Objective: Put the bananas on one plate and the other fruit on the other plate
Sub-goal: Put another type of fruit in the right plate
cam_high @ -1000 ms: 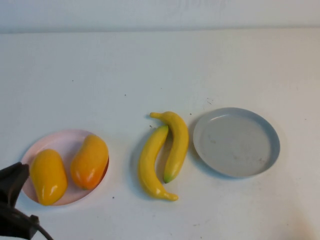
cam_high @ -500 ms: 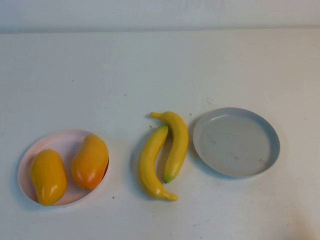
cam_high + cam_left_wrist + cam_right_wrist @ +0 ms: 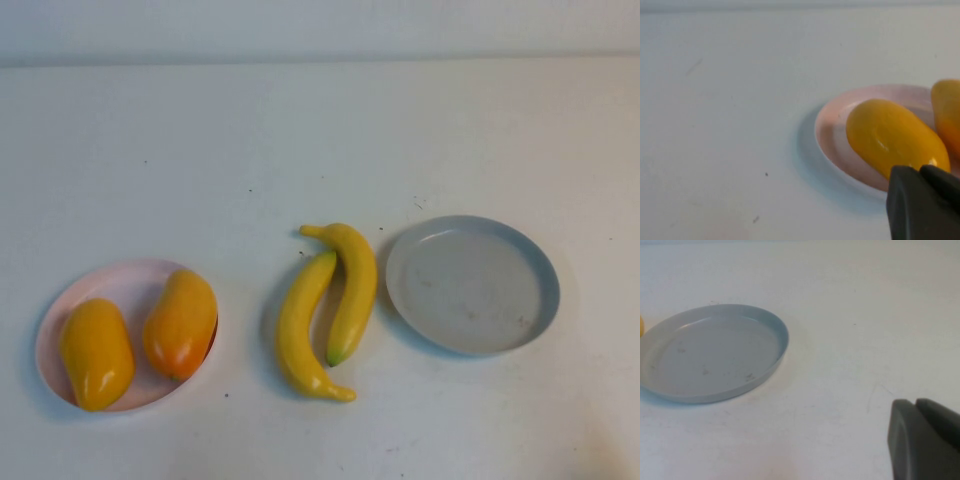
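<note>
Sitting side by side on the pink plate [image 3: 115, 285], the two mangoes [image 3: 180, 322] fill most of its surface, the plain yellow one [image 3: 96, 353] toward the robot's left and the blushed one toward the middle of the table; that half of the sorting looks done, since the non-banana fruit shares one dish. The two bananas [image 3: 352, 286] lie on the bare table [image 3: 320, 140] between the plates, touching each other along their length, the nearer one [image 3: 300, 330] curving out to a tip that points to the right. They lie just beside the grey plate [image 3: 520, 340] but not on it, and that plate holds nothing, so it is the natural home for them.

Neither arm shows in the high view. The left gripper [image 3: 927, 175] appears only in its own wrist view, its dark fingers pressed together and holding nothing, hanging above the table, short of the pink plate. The right gripper [image 3: 917, 407] shows in the right wrist view, likewise closed and empty, above bare table near the grey plate. As the bananas sit closer to the grey plate, the right arm seems the better placed to fetch them, and it would first need to spread its fingers.
</note>
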### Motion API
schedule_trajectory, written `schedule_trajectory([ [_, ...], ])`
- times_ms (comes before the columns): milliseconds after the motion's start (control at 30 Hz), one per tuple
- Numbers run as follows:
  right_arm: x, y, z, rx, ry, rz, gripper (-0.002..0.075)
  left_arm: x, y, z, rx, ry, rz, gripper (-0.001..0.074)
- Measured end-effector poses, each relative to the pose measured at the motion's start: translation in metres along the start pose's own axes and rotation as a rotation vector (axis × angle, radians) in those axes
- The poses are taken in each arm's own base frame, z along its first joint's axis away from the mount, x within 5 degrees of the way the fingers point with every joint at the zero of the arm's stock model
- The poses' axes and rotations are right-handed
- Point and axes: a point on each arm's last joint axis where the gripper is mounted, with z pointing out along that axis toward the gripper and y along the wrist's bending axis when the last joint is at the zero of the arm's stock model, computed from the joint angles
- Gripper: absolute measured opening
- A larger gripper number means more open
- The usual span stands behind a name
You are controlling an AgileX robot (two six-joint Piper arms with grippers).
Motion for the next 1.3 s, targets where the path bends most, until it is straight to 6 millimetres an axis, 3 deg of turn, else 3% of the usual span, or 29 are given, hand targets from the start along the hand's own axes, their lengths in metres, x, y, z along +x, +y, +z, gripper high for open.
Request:
schedule_trajectory([
  [133, 0.0, 0.0, 0.0, 0.0, 0.0, 0.0, -0.0015, 0.007, -0.001, 0.0, 0.027, 0.077, 0.011, 0.0001],
  [1100, -0.005, -0.001, 0.0, 0.008, -0.052, -0.01, -0.0015, 0.007, -0.002, 0.0, 0.034, 0.079, 0.022, 0.0001],
  [1300, -0.024, 0.0, -0.003, -0.031, -0.265, 0.246, -0.0016, 0.007, -0.002, 0.0, 0.034, 0.079, 0.022, 0.0001],
])
